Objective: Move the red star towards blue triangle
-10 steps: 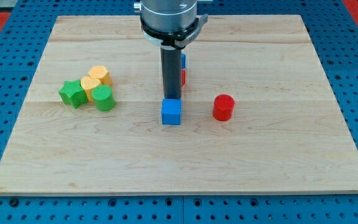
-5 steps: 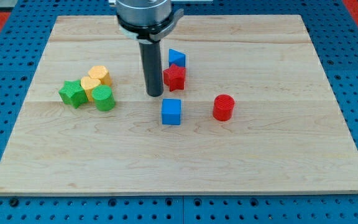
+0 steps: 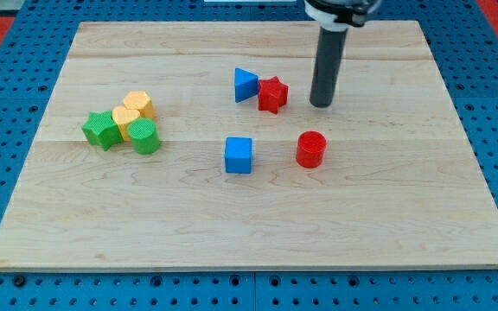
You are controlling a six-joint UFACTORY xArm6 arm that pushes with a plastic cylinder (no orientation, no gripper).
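The red star (image 3: 272, 94) lies near the middle of the wooden board (image 3: 387, 199), touching the right side of the blue triangle (image 3: 245, 85). My tip (image 3: 321, 104) stands on the board to the right of the red star, a short gap away, and above the red cylinder (image 3: 310, 149).
A blue cube (image 3: 239, 155) sits below the triangle. At the view's left a green star (image 3: 101, 130), a green cylinder (image 3: 144, 136) and two yellow blocks (image 3: 131, 111) are bunched together.
My tip has swung from left of the star and triangle over to the star's right. The red star has shifted right and up; it now sits beside the triangle instead of below it.
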